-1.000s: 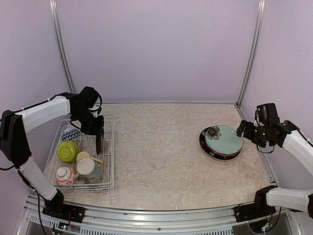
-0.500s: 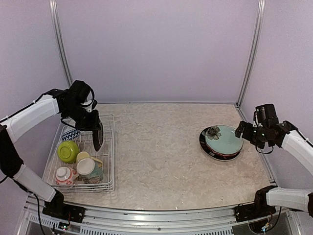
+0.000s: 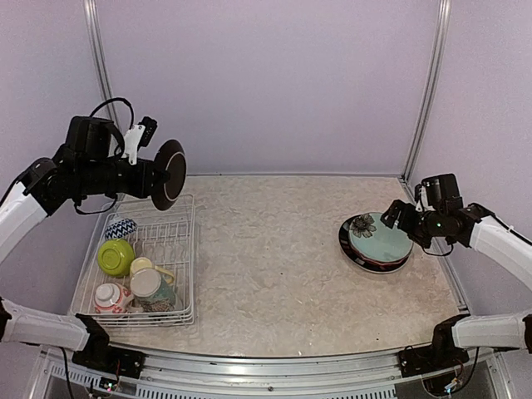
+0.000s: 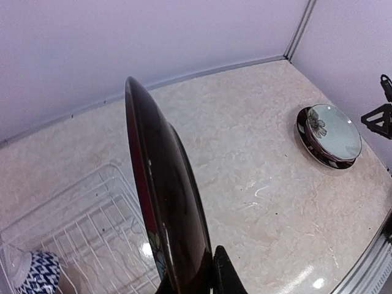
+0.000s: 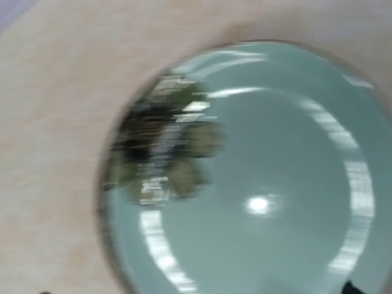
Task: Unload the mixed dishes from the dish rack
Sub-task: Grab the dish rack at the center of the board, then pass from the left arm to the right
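Out of the dish rack [image 3: 179, 249] and up in the air: a glossy dark plate [image 3: 170, 173], held on edge, nearly upright, above the rack's far side. Pinched at the rim by the left gripper [image 3: 155, 179], clamped firmly on it. In the left wrist view, seen edge-on, with the fingertips [image 4: 222, 277] at its bottom rim.

In the white wire rack, at the near-left corner of the table [image 3: 274, 274], five pieces. At the far-left end a blue-and-white patterned bowl [image 3: 121, 228]. Just nearer, a lime-green bowl [image 3: 115, 256]. Beside that, toward the middle, a yellow mug [image 3: 142, 265], touching a tilted cream patterned mug [image 3: 153, 289]. In the near-left corner a red-and-white patterned bowl [image 3: 108, 296].

Near the right edge of the table, about halfway between the far and near edges, a stack. Pale teal plate [image 3: 382, 238] on top, with a flower motif showing at the far-left side, and under it a dark-rimmed plate. Right gripper [image 3: 397, 218] in the air above the far-right rim of the stack. Not touching it. Spread open, with blur in the right wrist view, filled by the teal plate.

Compared with half a second before: plate then low among the wires at the rack's right side, now raised well clear. Left arm swung up and back toward the left edge. Right gripper shifted a little closer to the stack. Rack contents and stack unchanged.
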You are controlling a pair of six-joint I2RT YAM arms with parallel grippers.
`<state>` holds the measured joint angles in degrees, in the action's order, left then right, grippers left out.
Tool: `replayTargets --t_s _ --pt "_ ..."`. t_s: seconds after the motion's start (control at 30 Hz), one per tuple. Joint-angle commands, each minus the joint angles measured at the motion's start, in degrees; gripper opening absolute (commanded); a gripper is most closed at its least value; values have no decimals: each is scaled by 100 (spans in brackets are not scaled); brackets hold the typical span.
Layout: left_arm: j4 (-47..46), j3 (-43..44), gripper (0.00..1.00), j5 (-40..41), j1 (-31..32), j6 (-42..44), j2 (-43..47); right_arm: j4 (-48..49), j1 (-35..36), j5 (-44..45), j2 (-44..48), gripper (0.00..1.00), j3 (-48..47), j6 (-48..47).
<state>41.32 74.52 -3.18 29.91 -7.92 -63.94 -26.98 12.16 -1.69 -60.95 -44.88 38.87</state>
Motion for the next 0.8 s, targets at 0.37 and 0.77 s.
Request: replayTargets --t_s 0.37,0.77 --pt "-3834 -1414 0 3159 2488 4123 -528 1844 1984 -871 -1472 100 -1147 978" --pt "-4667 -1862 0 4050 3201 5282 -1745 3365 2869 -1772 -3233 100 -2681 1941"
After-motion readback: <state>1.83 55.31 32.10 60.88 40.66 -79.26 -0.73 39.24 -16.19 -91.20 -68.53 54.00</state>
